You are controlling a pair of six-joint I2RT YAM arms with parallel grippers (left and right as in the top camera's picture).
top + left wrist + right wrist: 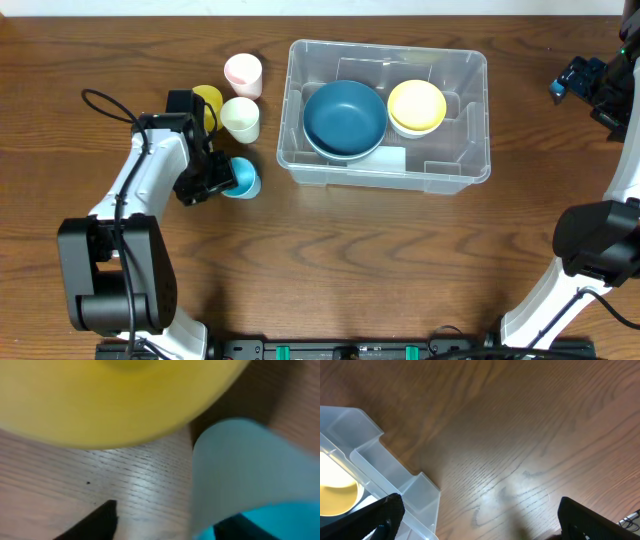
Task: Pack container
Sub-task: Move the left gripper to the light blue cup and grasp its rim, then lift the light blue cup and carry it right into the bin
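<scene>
Found the container (440, 180) in the middle of the bench (330, 260), with a blue bowl (345, 115) and yellow bowl (416, 105) inside. Had the left end effector (222, 181) low at the blue cup (244, 180) — likely to pick it up; could not tell if gripped. Held the right end effector (480, 522) wide open and empty beside the container — likely out of the way.

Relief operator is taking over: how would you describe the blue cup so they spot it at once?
Find the big clear container; four cups cluster left of it in the overhead view. The blue cup is the lowest in frame, right at the left gripper, and the only blue one among the pink cup, yellow cup and cream cup.
</scene>
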